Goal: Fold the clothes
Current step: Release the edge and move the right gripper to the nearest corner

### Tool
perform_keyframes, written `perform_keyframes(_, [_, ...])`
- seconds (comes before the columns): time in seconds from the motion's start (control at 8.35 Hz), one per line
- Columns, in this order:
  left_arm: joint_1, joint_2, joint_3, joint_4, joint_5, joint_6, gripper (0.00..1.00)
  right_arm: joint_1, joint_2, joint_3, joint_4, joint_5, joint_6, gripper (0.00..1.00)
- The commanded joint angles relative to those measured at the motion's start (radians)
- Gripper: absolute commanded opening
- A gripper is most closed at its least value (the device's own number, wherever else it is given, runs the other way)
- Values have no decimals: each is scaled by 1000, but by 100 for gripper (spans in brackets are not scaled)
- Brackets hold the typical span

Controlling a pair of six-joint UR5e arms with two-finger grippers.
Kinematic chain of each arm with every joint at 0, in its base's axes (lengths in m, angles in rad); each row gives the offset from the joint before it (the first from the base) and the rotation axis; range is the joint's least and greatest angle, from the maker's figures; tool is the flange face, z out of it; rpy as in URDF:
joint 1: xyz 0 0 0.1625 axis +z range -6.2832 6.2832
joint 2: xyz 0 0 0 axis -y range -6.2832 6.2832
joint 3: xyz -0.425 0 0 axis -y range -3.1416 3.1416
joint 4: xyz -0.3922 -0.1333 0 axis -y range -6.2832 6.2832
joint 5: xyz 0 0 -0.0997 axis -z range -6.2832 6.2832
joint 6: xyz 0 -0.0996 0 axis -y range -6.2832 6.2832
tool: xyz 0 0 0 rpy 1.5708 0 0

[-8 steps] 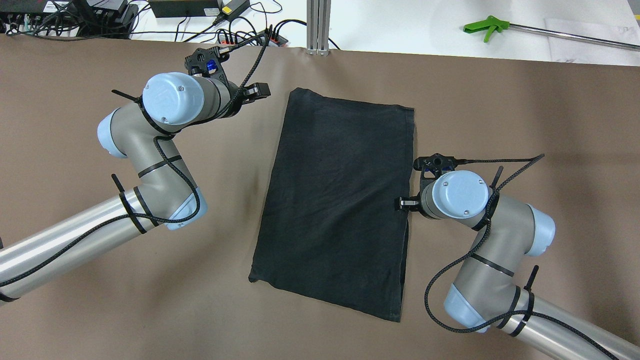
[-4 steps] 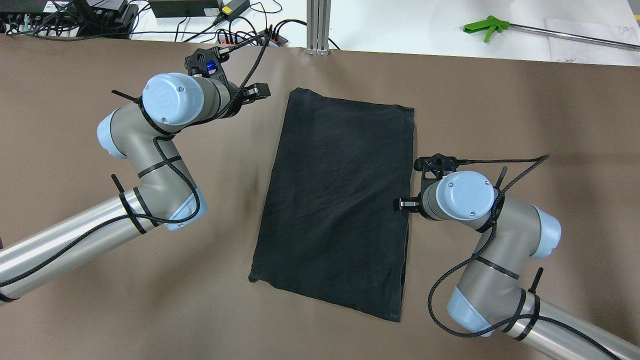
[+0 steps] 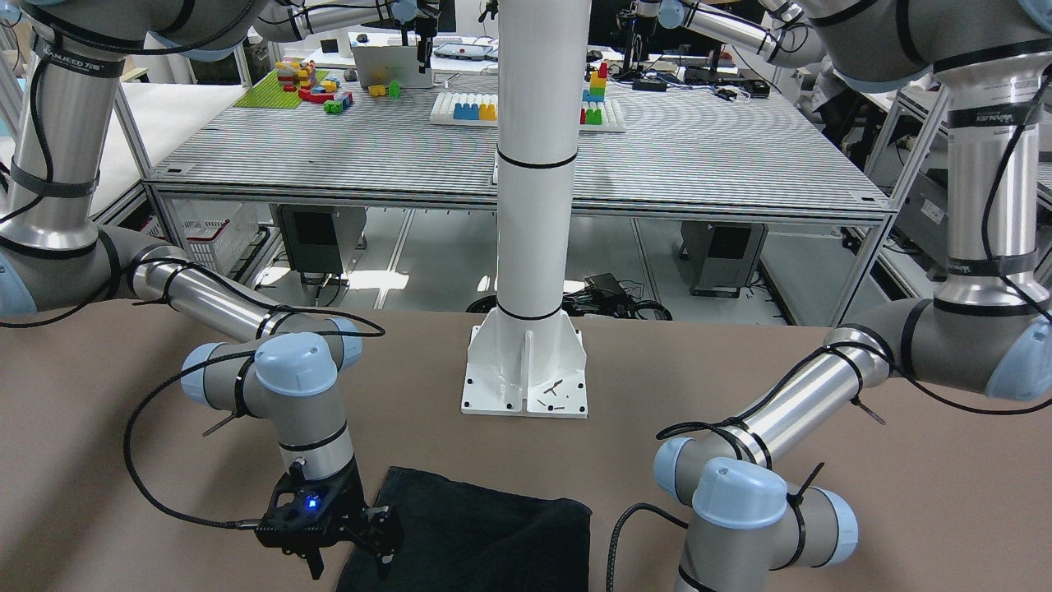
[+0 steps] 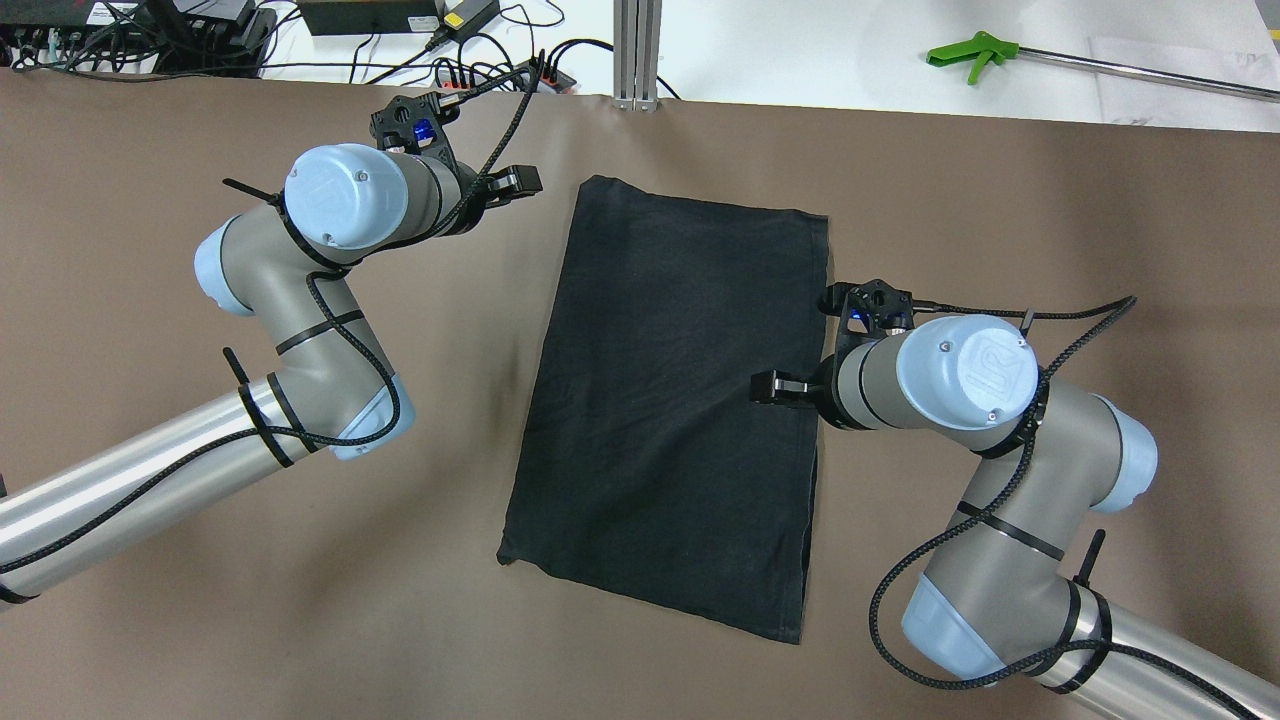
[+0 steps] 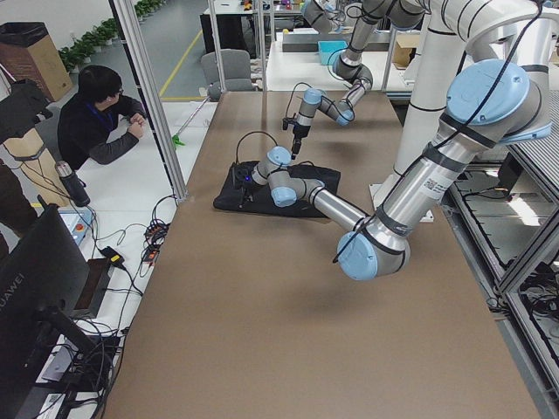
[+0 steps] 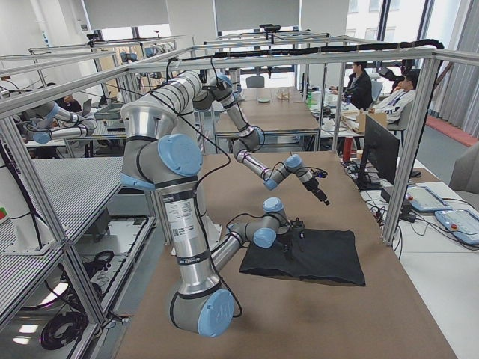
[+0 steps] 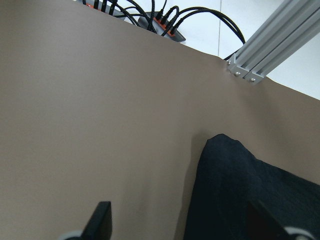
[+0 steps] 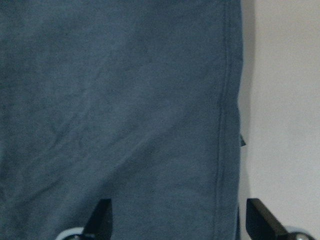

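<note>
Clothes [image 4: 670, 400] lie on the desk [image 4: 200, 620] as a flat rectangle: partly folded, I judge, with folds left. Your right fingers [image 8: 101, 220], wide and empty, hang over its hemmed edge; your left fingers [image 7: 100, 222], wide too, have its corner just ahead.

The left arm [image 4: 320, 330] comes in with its elbow sharply bent, wrist turned inward; the left gripper [image 4: 515, 182] slants forward and down, jaws spread wide; the right arm [image 4: 985, 520] doubles back at its elbow, wrist aimed across toward the other arm; the right gripper [image 4: 775, 387] tips downward, jaws likewise parted, both fingertips showing at the wrist view's lower edge.
</note>
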Motion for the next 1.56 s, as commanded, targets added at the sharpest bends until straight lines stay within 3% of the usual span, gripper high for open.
perform_keyframes(0.0, [-5,11,-20,0,1,2,95,-64,-12,43,117,-4,329,94])
perform_keyframes(0.36, [-5,23,-35,0,4,2,95,-122,-70,78,119,-38,524,94])
perform_keyframes(0.48, [-5,25,-34,2,4,8,95,-185,-143,135,123,-93,537,94])
perform_keyframes(0.6, [-8,27,-34,2,4,16,95,-234,-153,146,123,-154,546,94])
perform_keyframes(0.96, [-13,27,-34,2,4,17,95,-339,-155,135,123,-230,617,94])
perform_keyframes(1.2, [-11,28,-32,2,4,19,95,-342,-144,67,140,-230,609,94])
perform_keyframes(1.44, [-11,27,-29,2,4,20,95,-348,-141,-13,247,-243,602,94])
